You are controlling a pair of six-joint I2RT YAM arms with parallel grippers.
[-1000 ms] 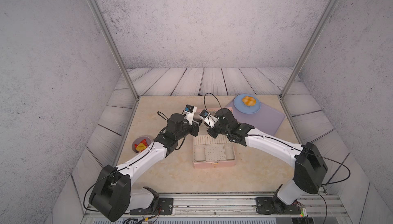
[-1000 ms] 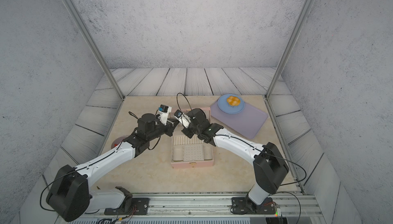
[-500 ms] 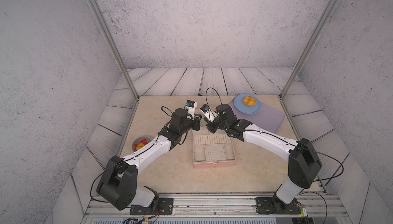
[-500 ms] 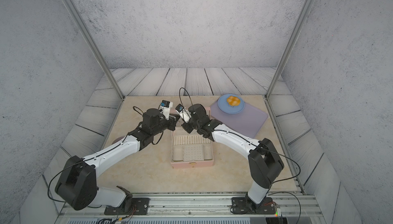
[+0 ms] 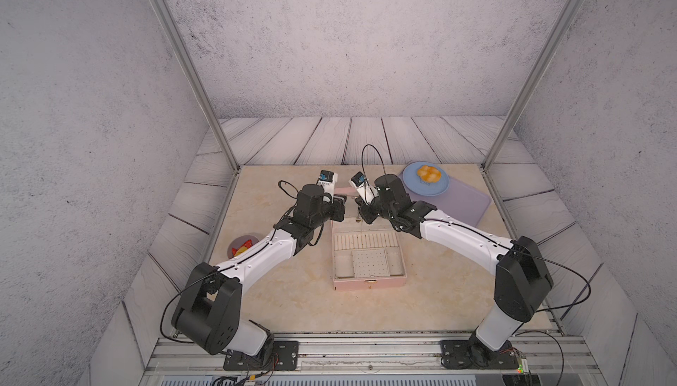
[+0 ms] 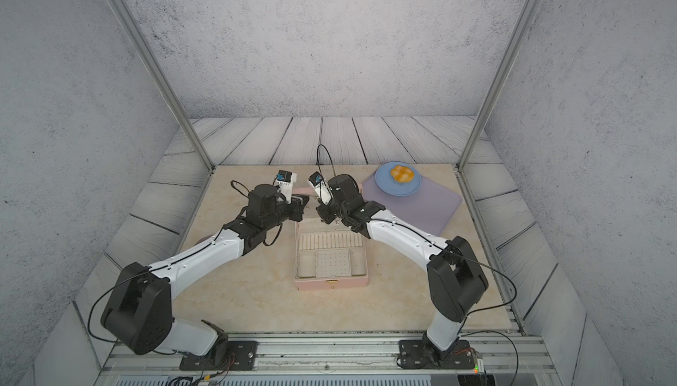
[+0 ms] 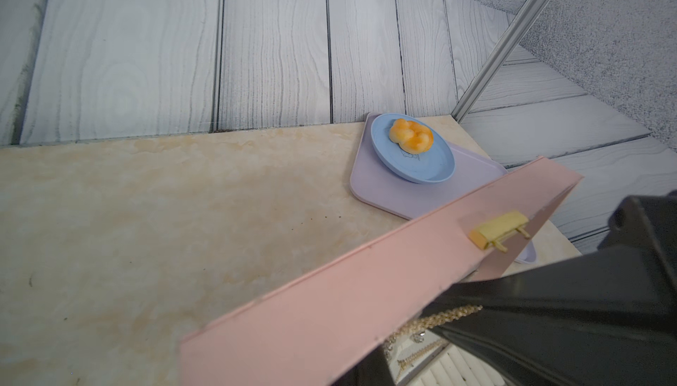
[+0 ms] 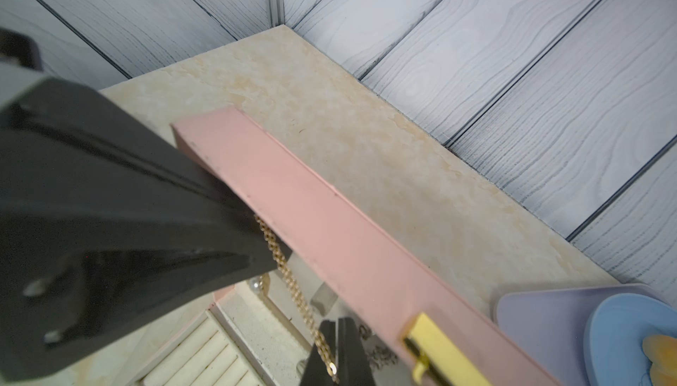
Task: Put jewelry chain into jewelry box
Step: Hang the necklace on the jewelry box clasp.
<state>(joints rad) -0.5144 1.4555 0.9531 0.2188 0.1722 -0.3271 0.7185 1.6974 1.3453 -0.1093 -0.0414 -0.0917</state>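
We see a beige, marble-patterned surface (image 5: 293,303). Near its middle stands the open pink jewelry box (image 5: 368,282), with its clasp side toward the near edge. A lilac tray (image 5: 472,204) lies at the far right corner. A small bowl (image 5: 252,237) sits close to the left edge.

Pink jewelry box (image 5: 351,283) open, lid upright, gold jewelry chain (image 8: 296,292) dangling above

Both top views look steeply down from high above the near edge of the table (image 5: 293,303) toward the back wall (image 5: 348,54), covering the whole scene almost identically. The wrist cameras sit very close to the raised lid of the jewelry box (image 7: 329,311). They face the far corners from opposite sides and share the lid, the jewelry chain (image 8: 293,285) and the blue plate (image 7: 432,171)
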